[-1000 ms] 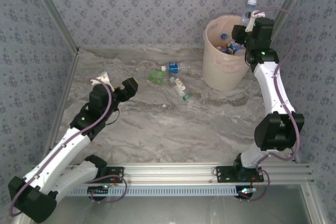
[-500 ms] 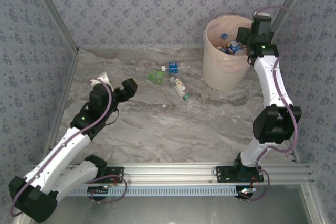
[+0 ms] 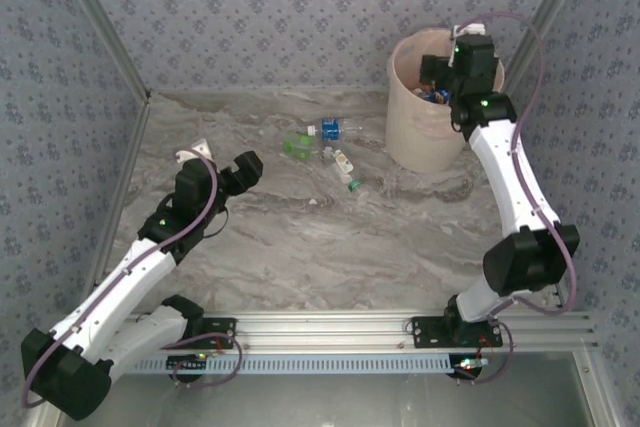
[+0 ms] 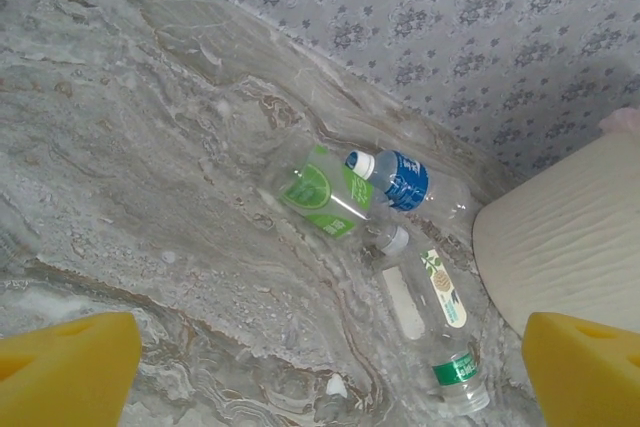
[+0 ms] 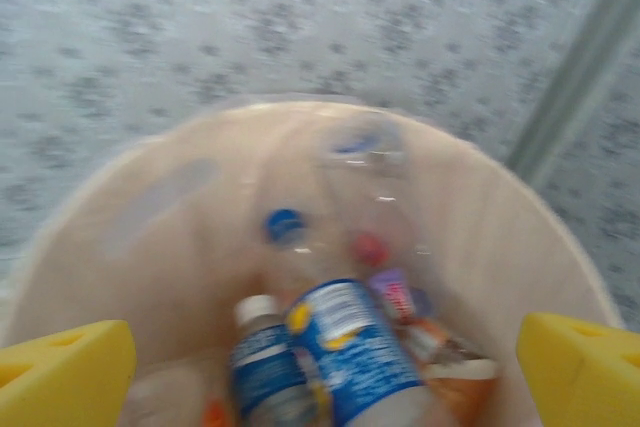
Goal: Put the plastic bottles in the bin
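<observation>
Cream-white round plastic bin [image 3: 420, 142] stands at two o'clock on the grey marbled desk [image 3: 300, 247]; the right gripper [image 5: 320, 362] hangs spread and empty above it and could catch its rim. Small clear plastic bottles [image 4: 420, 292] at twelve o'clock may roll from the spread left gripper [image 4: 320, 367].

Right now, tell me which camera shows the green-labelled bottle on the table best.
Left wrist: the green-labelled bottle lies large and sharp, label facing up, beside the blue-labelled bottle. Top external gives just a small green blob. Right wrist looks into the bin.
</observation>
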`<action>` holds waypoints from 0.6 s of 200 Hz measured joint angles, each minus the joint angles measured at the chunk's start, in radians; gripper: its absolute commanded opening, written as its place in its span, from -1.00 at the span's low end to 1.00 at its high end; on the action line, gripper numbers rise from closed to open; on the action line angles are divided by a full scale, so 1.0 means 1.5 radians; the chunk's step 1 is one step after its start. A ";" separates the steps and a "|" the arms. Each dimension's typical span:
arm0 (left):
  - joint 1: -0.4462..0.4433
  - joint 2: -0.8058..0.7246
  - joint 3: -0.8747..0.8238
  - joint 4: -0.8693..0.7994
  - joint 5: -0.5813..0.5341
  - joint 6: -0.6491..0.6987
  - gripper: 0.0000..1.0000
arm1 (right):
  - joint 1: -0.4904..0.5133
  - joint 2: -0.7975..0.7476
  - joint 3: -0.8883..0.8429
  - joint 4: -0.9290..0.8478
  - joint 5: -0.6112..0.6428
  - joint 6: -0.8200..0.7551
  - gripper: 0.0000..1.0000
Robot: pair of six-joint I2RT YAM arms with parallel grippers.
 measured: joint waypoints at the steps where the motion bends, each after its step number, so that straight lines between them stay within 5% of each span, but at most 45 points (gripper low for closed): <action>1: 0.000 0.001 0.000 0.000 0.001 0.000 0.96 | 0.002 -0.002 -0.002 0.001 -0.002 0.000 1.00; 68: 0.005 0.032 0.000 0.001 0.009 -0.001 0.96 | 0.164 -0.087 -0.213 0.120 -0.173 0.052 1.00; 120: 0.012 0.051 0.000 0.000 0.009 -0.007 0.96 | 0.243 0.021 -0.253 0.095 -0.194 0.074 1.00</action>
